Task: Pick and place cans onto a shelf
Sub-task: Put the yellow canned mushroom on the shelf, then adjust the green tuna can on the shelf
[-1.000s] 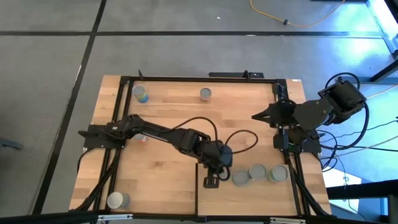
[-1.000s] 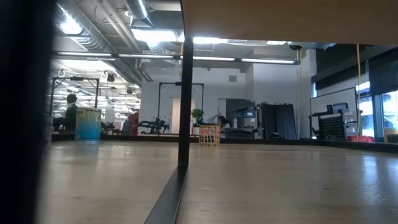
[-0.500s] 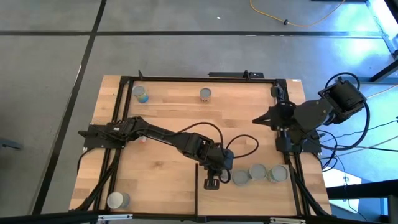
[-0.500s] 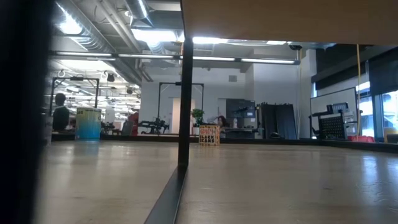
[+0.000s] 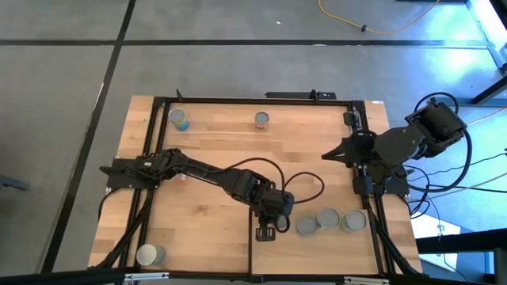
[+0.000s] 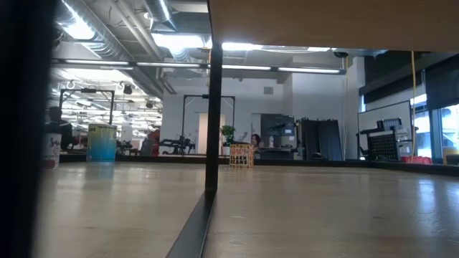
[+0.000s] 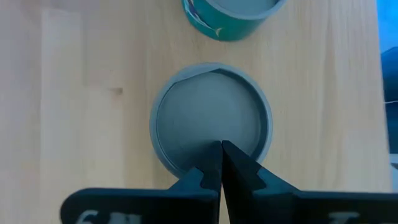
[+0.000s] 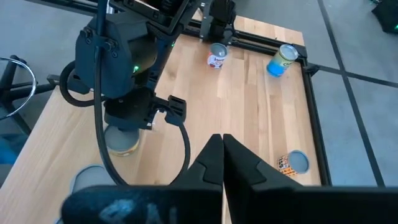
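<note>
Three cans stand in a row on the shelf (image 5: 317,257) at the table's near right: a grey-topped can (image 5: 306,227) at the left end, a teal one (image 5: 328,218) and a third (image 5: 353,222). My left gripper (image 5: 285,223) is shut and slants down at the grey-topped can (image 7: 211,121). In the left wrist view its fingertips (image 7: 221,149) show over the near rim of that can's top, with the teal can (image 7: 230,15) beyond. My right gripper (image 5: 325,153), shut and holding nothing, hangs high at the table's right side. My left gripper's shut fingertips stand over the rim of the can's grey top (image 7: 205,155), slanting down from the shelf's left side. Whether they touch the can, I cannot tell. The can stands upright on the shelf.
More cans stand on the table: one at the far left corner (image 5: 180,119), one at the far middle (image 5: 262,119), one at the near left corner (image 5: 149,255). A dark edge strip (image 5: 250,245) bounds the shelf's left side. A black frame (image 5: 238,100) runs along the table's edges.
My left gripper has sunk a little, moved left away from the grey-topped can and tipped more steeply down, staying shut. The cans have kept their places.
</note>
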`<action>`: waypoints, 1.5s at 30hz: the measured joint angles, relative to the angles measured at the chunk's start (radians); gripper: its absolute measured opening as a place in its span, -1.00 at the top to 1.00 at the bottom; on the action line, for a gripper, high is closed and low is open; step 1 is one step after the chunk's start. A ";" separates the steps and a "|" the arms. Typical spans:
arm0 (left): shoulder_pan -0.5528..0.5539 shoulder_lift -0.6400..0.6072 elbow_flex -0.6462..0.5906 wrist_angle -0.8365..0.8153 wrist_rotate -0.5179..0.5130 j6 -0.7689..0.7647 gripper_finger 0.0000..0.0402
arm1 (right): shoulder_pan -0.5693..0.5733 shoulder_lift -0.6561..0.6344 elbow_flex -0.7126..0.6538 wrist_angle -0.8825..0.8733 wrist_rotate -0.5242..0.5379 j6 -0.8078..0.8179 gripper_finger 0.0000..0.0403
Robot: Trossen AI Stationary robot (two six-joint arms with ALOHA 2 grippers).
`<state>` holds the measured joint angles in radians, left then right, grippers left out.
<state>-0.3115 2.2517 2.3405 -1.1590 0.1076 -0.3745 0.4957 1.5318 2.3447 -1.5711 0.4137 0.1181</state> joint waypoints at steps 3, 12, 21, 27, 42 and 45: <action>-0.001 0.000 0.000 -0.016 0.049 -0.017 1.00 | 0.000 0.000 0.000 0.000 -0.001 0.000 1.00; -0.019 -0.001 0.001 -0.084 0.065 -0.044 1.00 | 0.000 0.000 0.000 0.000 -0.027 0.003 1.00; -0.030 -0.003 0.007 -0.130 0.038 -0.065 1.00 | 0.000 0.000 0.000 0.000 -0.052 0.003 1.00; -0.032 -0.030 0.011 -0.146 -0.044 -0.069 1.00 | 0.000 0.000 0.000 0.000 -0.054 0.004 1.00; -0.080 -0.124 0.012 -0.134 -0.111 -0.160 1.00 | 0.000 0.004 -0.019 0.001 -0.271 0.011 1.00; -0.095 -0.155 0.014 -0.140 -0.183 -0.174 1.00 | 0.001 0.007 -0.077 0.001 -0.357 0.055 1.00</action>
<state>-0.4064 2.0966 2.3543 -1.2992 -0.0755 -0.5483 0.4965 1.5386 2.2679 -1.5697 0.0565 0.1728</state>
